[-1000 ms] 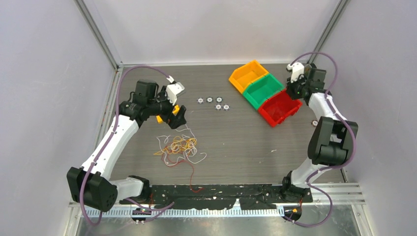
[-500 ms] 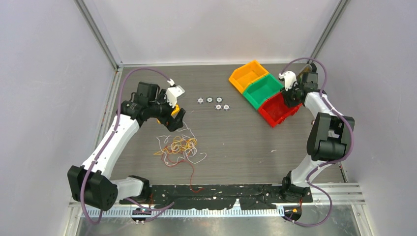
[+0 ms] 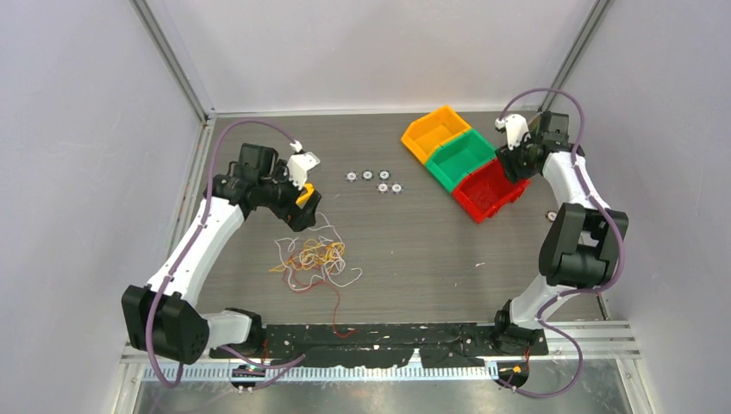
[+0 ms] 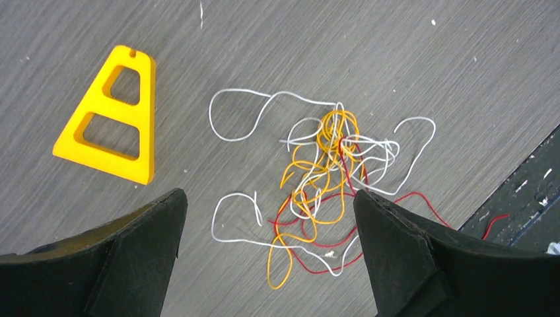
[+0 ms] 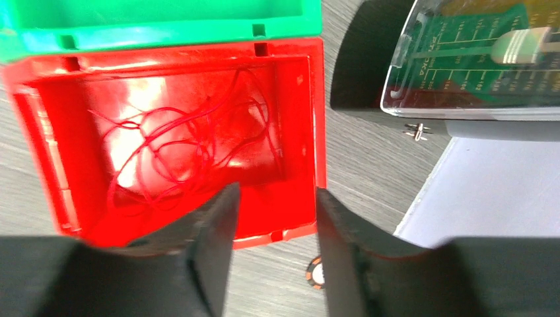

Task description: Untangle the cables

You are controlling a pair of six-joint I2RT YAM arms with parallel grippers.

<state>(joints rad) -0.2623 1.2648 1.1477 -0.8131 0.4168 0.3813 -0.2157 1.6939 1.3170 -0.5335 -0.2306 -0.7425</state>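
A tangle of white, yellow-orange and red cables point(image 3: 315, 259) point(image 4: 323, 178) lies on the dark table left of centre. My left gripper point(image 3: 303, 210) point(image 4: 269, 208) hangs wide open just above the tangle's far-left side, nothing between its fingers. A red cable point(image 5: 178, 152) lies loosely coiled inside the red bin point(image 3: 490, 188) point(image 5: 310, 112). My right gripper point(image 3: 510, 164) point(image 5: 274, 198) hovers over the red bin's far-right end, its jaws parted with nothing between them.
A green bin point(image 3: 460, 158) and an orange bin point(image 3: 435, 129) stand in a row with the red one. Several poker chips lie mid-table. A yellow trapezoid frame point(image 4: 112, 115) lies beside the tangle. A small orange-ringed disc point(image 5: 315, 272) lies near the red bin.
My right gripper has opened over the red bin, where a red cable now lies. The left gripper has shifted slightly toward the tangle, still open.
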